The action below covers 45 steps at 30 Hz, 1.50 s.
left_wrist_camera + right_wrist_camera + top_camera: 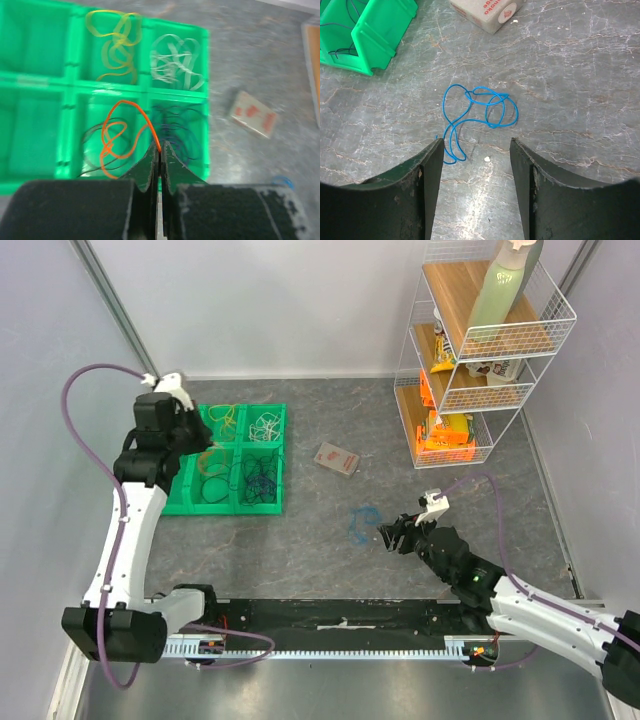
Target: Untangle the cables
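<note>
our left gripper (160,148) has its fingers pressed together on the thin orange-red wire loop (116,131). the loop hangs over the near middle compartment of the green plastic divided tray (35,82), and a dark wire lies in that same compartment. the tray sits at the far left of the grey marbled table (580,75), close to the left wall, so we have little room on that side. other compartments hold the yellow wire loops (114,42), the white wire loops (176,62) and the dark purple wire loops (177,125). the blue wire loop (479,111) lies alone on open table, well apart from the tray. it is just ahead of our right gripper (476,147), whose fingers stand apart and hold nothing. beyond the blue loop lies a small pink-and-white carton (487,11). a white wire shelf rack (480,350) fills the far right corner against the walls.
</note>
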Each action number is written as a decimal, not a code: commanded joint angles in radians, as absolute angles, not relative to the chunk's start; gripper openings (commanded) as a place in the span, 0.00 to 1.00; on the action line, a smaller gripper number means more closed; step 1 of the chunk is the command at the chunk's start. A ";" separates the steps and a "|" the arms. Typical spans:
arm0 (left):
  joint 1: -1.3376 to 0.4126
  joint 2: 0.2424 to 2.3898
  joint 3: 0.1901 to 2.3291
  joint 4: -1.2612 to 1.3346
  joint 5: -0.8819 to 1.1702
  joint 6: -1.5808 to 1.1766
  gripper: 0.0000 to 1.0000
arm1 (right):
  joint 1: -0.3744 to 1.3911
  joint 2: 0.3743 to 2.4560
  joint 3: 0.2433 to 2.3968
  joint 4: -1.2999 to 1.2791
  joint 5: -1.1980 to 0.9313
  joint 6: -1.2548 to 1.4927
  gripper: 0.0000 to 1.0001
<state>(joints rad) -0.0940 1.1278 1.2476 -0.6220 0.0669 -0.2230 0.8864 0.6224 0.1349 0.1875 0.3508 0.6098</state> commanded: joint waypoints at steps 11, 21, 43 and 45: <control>0.273 1.281 1.169 -0.397 -0.094 -0.454 0.02 | 0.885 0.552 0.126 0.203 0.333 0.604 0.63; 0.345 1.341 1.117 -0.341 -0.044 -0.496 0.02 | 0.885 0.578 0.132 0.210 0.337 0.604 0.63; 0.408 1.341 0.988 -0.308 -0.005 -0.632 0.62 | 0.885 0.638 0.143 0.232 0.337 0.606 0.63; 0.408 1.341 0.988 -0.307 -0.005 -0.630 0.62 | 0.885 0.644 0.143 0.233 0.339 0.606 0.63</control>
<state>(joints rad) 0.4026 1.3804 0.9897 -0.3557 -0.0151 -0.6067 0.8864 0.6369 0.1349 0.1879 0.3332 0.6090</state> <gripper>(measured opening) 0.619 0.628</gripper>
